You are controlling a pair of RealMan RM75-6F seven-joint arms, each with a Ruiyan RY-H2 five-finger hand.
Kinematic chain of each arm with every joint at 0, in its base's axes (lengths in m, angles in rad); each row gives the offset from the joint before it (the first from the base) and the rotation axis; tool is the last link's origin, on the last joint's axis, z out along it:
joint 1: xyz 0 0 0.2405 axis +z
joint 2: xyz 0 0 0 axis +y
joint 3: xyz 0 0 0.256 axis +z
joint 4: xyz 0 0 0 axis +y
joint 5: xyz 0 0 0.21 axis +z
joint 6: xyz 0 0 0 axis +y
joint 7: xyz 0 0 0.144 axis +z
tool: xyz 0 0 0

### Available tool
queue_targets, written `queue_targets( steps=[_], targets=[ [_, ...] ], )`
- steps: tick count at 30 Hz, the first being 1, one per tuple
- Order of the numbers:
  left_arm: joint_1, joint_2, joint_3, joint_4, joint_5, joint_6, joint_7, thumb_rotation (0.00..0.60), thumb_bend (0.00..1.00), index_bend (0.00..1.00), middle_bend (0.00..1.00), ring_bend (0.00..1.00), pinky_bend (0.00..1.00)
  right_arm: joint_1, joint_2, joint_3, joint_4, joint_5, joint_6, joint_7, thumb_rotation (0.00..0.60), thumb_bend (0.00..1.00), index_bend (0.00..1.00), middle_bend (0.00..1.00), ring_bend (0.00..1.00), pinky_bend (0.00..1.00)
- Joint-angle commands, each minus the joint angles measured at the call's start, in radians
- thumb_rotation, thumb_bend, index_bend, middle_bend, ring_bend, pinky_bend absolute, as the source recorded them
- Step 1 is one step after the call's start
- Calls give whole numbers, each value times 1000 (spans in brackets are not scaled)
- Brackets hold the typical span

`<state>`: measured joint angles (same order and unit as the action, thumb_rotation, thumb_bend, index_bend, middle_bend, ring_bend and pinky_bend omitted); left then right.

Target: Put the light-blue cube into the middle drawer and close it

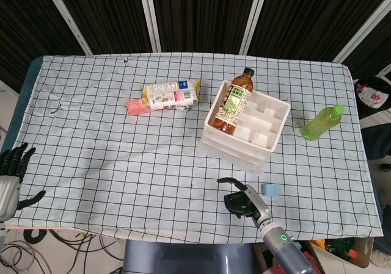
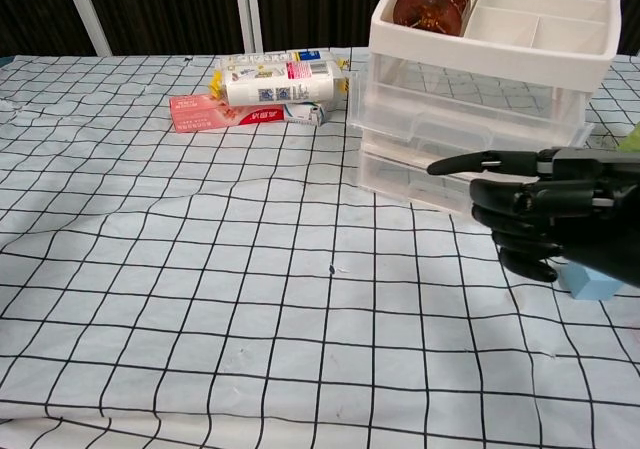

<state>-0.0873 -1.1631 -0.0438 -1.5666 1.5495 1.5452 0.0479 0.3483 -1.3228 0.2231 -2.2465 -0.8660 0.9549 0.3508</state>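
The light-blue cube [image 1: 270, 190] lies on the checked cloth in front of the white drawer unit [image 1: 244, 127], partly hidden behind my right hand in the chest view [image 2: 592, 281]. My right hand [image 1: 243, 199] [image 2: 545, 217] hovers just left of the cube, fingers curled loosely with the thumb stretched out, holding nothing. The drawer unit's upper clear drawer sticks out a little. My left hand [image 1: 12, 167] rests off the table's left front corner, fingers spread, empty.
A brown tea bottle [image 1: 233, 100] lies in the unit's top tray. A green bottle [image 1: 322, 122] lies to the right of the unit. White and pink packets [image 1: 164, 96] sit at the table's middle back.
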Motion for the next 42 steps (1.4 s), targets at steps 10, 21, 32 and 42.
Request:
queue_targets(
  steps=[10,21,32,42],
  targets=[
    [0,-1,1,-4,-3,-3,4,600,36,0,0,0,0,-14,224,-26,-78,-99,-19,-79,600,521,332,810,876,820],
    [1,-5,2,-2,6,5,11,600,36,0,0,0,0,-19,295,-30,-25,-194,25,-132,600,521,228,807,876,820],
    [0,-5,0,-1,1,1,10,600,36,0,0,0,0,19,254,-20,10,-149,81,-222,600,521,142,807,876,820],
    [0,-4,0,-5,0,0,8,600,36,0,0,0,0,71,220,-21,34,-41,96,-312,600,521,150,807,876,820]
  ],
)
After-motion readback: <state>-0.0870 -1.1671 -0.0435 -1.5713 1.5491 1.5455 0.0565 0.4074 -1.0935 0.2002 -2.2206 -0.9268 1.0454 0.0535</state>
